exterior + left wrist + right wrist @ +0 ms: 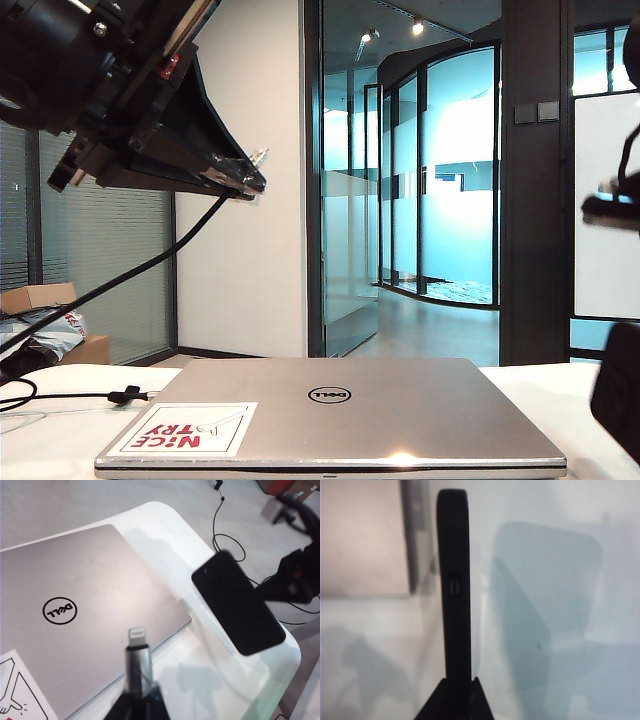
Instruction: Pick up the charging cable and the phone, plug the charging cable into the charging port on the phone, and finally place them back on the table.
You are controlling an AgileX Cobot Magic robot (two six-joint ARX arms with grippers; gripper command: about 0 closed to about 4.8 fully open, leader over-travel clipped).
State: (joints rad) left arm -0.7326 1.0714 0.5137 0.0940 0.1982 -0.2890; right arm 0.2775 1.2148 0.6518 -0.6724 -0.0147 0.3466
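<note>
My left gripper (140, 694) is shut on the charging cable just behind its plug, and the silvery-white plug tip (137, 634) sticks out past the fingers above the laptop's edge. In the exterior view the left gripper (245, 178) hangs high at the left, with the black charging cable (120, 280) drooping from it down to the table (60, 420). My right gripper (458, 681) is shut on the phone (454, 580), seen edge-on with a small slot in its side. From the left wrist view the phone (237, 605) hovers flat-faced over the table's corner, apart from the plug.
A closed silver Dell laptop (340, 415) with a red-and-white sticker (185, 430) fills the table's front middle. The cable's black tie (125, 395) lies on the table at its left. More cords lie on the floor (225, 545) beyond the rounded table corner (285, 650).
</note>
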